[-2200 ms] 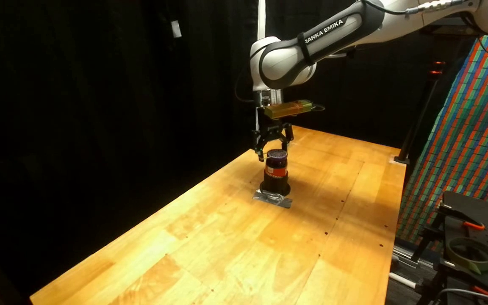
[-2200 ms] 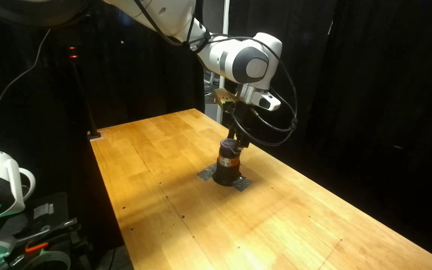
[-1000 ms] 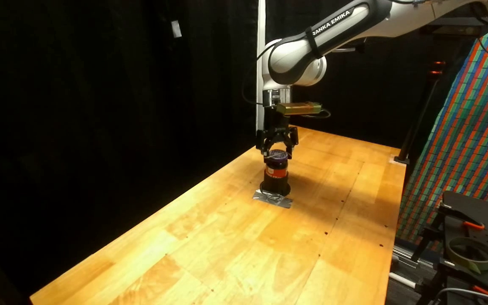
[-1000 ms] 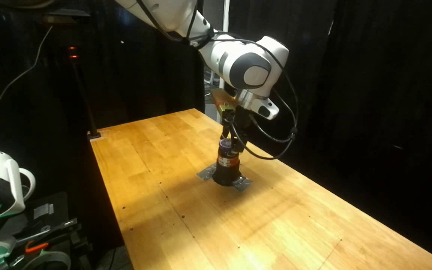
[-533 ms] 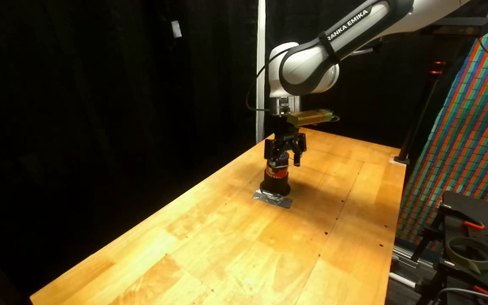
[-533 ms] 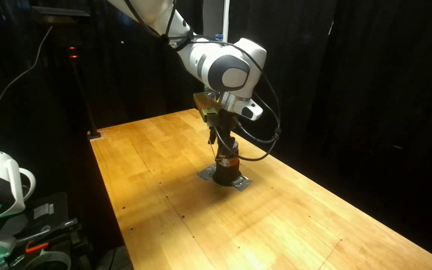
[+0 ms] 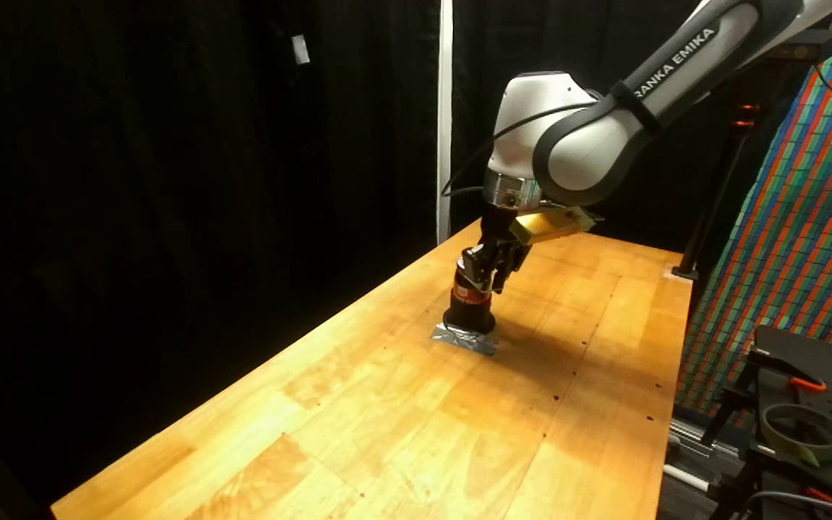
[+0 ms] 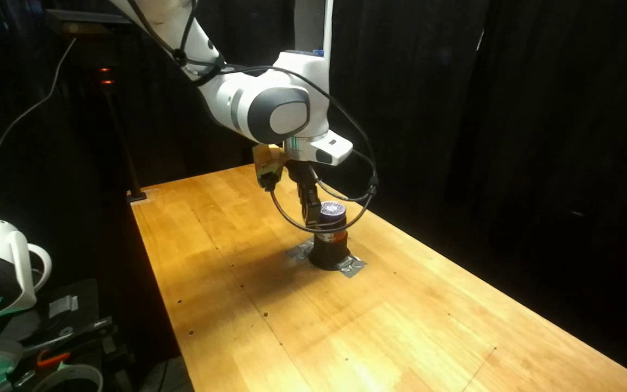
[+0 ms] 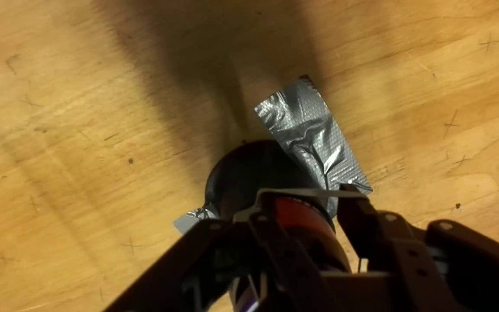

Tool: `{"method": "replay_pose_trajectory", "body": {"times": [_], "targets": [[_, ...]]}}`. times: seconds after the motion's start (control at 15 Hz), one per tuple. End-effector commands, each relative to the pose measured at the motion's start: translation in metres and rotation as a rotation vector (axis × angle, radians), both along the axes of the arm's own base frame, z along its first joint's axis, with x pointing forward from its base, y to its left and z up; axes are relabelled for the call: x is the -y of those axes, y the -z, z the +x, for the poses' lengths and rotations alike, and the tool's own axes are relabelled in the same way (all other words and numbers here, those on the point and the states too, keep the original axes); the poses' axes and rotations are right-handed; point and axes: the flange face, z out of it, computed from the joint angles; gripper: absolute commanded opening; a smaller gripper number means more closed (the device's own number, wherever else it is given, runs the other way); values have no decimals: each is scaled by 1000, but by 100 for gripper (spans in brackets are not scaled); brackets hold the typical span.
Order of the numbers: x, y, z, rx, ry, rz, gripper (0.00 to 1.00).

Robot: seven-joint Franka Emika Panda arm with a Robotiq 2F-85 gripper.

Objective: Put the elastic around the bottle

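Note:
The bottle, dark with an orange-red label and a purple lid, stands upright in a black holder. My gripper is tilted beside the upper part of the bottle in both exterior views. Its fingers are apart, partly narrowed, with nothing pinched between them. In the wrist view the pale elastic runs stretched from fingertip to fingertip, in front of the red label. A thin line of it appears to cross the bottle's side in an exterior view; how far it goes round is hidden by the fingers.
Grey tape fixes the holder to the wooden table. A loose arm cable loops past the bottle in an exterior view. A black side stand with a tape roll is beyond the table edge.
My gripper has come down from above the lid to the bottle's side, tilted, and its jaws have narrowed. The elastic, earlier stretched over the lid, now sits lower. The bottle has stayed put.

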Motion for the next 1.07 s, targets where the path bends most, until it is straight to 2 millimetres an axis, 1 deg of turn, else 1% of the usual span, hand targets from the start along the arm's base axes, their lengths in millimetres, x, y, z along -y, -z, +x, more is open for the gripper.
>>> {"method": "replay_pose_trajectory", "body": {"times": [0.0, 0.13, 0.27, 0.33, 0.4, 0.47, 0.53, 0.6, 0.67, 0.73, 0.87, 1.0], "targets": [[-7, -15, -46, 87, 34, -22, 13], [-14, -17, -63, 153, 53, -16, 8], [-19, -20, -75, 264, 81, 1, 2], [-19, -20, -79, 315, 87, 8, 6], [-15, -22, -81, 362, 97, 11, 7], [-7, -24, -77, 405, 99, 1, 7], [-5, -24, -75, 434, 99, -7, 9], [-1, -27, -69, 464, 101, -29, 9], [-1, -30, -68, 490, 103, -39, 8], [-2, -33, -68, 515, 105, -43, 7], [-11, -32, -76, 546, 98, -37, 7], [-27, -34, -83, 578, 97, 1, 7]]}}
